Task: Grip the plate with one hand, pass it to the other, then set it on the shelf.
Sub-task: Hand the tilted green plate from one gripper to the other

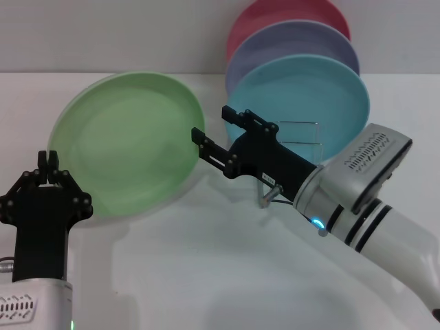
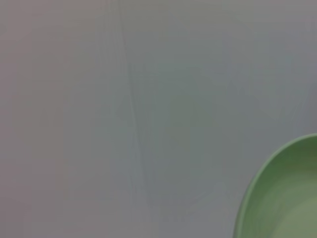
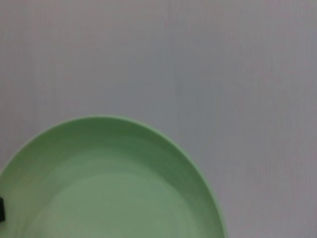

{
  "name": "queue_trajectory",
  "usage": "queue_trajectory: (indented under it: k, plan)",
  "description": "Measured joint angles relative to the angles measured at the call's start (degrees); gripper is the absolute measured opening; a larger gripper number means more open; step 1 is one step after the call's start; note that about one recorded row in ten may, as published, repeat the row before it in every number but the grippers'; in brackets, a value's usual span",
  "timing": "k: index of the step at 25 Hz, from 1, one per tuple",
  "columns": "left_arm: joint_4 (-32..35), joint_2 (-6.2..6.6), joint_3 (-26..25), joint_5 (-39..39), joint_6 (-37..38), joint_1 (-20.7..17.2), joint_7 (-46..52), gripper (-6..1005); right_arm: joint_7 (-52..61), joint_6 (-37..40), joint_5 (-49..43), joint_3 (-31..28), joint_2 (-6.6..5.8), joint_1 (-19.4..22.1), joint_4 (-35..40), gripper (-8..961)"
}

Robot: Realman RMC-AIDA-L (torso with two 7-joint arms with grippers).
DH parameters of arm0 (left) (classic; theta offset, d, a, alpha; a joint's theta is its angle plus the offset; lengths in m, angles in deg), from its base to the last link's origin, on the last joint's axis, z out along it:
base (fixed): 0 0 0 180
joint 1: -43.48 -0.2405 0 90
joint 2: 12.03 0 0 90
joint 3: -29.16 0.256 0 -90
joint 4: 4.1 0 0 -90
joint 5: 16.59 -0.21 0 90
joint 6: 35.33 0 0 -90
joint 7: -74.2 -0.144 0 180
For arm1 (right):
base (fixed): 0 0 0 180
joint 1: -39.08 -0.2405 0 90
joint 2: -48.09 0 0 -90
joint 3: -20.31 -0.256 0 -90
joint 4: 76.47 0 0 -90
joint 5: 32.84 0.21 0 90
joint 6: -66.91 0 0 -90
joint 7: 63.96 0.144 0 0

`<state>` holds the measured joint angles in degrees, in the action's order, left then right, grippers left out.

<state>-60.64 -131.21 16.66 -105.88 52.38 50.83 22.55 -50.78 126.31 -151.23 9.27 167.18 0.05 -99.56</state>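
The light green plate (image 1: 130,151) is held tilted up above the white table, left of centre in the head view. My left gripper (image 1: 48,161) is at the lower left, its fingers closed together on the plate's left rim. My right gripper (image 1: 213,122) reaches in from the right, open, with its jaws on either side of the plate's right rim. The plate also shows in the left wrist view (image 2: 287,198) and in the right wrist view (image 3: 114,188). The chrome wire shelf (image 1: 302,125) stands behind the right arm, partly hidden by it.
A turquoise-blue plate (image 1: 309,96), a lavender plate (image 1: 295,41) and a pink-red plate (image 1: 275,20) stand upright in the shelf at the back right. The white table (image 1: 206,275) stretches in front.
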Motion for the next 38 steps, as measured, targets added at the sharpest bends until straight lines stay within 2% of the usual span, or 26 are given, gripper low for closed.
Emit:
queue_trajectory:
  k: [22, 27, 38]
  plan:
    - [-1.5, 0.0, 1.2, 0.0, 1.1, 0.3, -5.2, 117, -0.1, -1.9, -0.7, -0.6, 0.13, -0.9, -0.6, 545]
    - [-1.9, 0.0, 1.1, 0.1, 1.2, 0.1, -5.6, 120, -0.1, -1.9, -0.7, -0.9, 0.17, -0.8, -0.5, 331]
    - [-2.2, 0.0, 1.2, 0.2, 1.2, -0.1, -6.8, 126, -0.1, -1.9, -0.7, -1.2, 0.24, -0.5, -0.6, 255]
